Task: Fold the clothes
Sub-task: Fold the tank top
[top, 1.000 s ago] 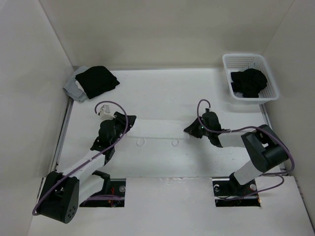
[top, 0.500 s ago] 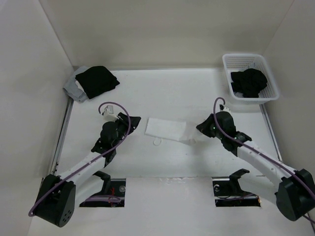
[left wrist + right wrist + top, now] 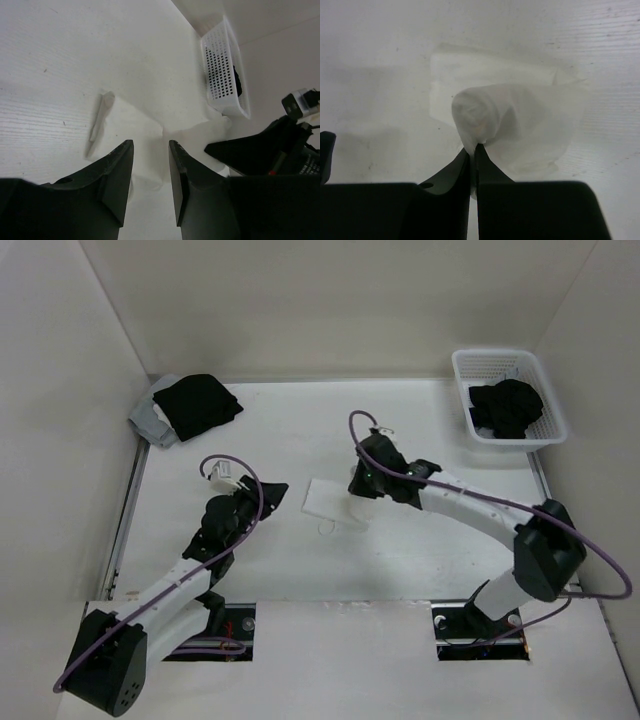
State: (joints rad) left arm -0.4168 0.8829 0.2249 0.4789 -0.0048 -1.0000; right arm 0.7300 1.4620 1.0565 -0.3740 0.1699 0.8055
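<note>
Right fingers [image 3: 469,155]: pinched shut on a raised fold of the white camisole [image 3: 325,502], apparently to carry it over | left fingers [image 3: 270,490]: part-open, empty, beside its edge | camisole: mid-counter [image 3: 430,555]

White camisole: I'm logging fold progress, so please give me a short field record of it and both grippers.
garment: white camisole, partly folded, lying mid-table
right arm: right gripper shut on a raised fold of the camisole
left arm: left gripper open, nothing between its fingers, near the camisole's left end
far right corner: white basket with dark clothing inside
far left corner: black garment lying on grey cloth
</note>
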